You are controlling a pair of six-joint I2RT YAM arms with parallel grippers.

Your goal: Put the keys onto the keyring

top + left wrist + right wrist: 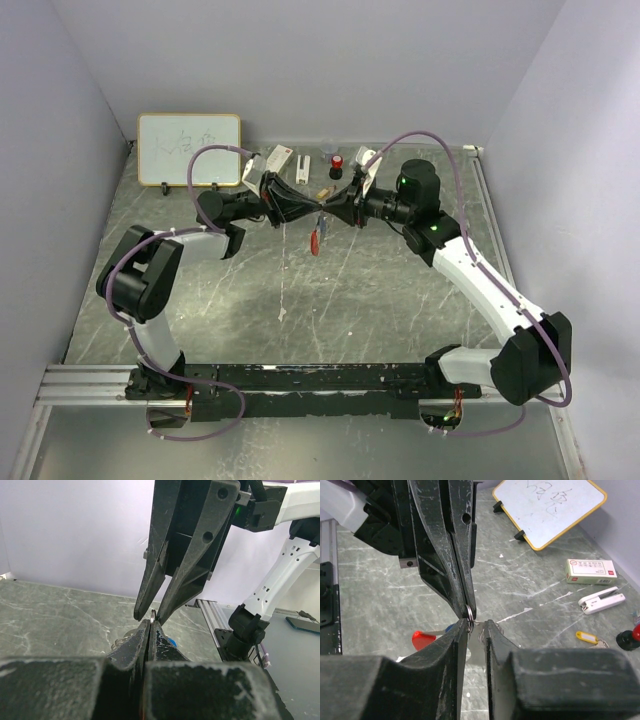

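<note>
The left jaws pinch the keyring point(469, 612); whiteboard point(547, 505) scrawl illegible.

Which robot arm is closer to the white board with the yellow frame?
Left. The left arm passes right beside the yellow-framed whiteboard; the right arm reaches in from the opposite side, farther away.

Tabletop point(380, 605) marbled grey, scuffed; jaws matt black plastic, worn; keyring point(469, 611) shiny metal, tag point(422, 639) glossy plastic.
</note>
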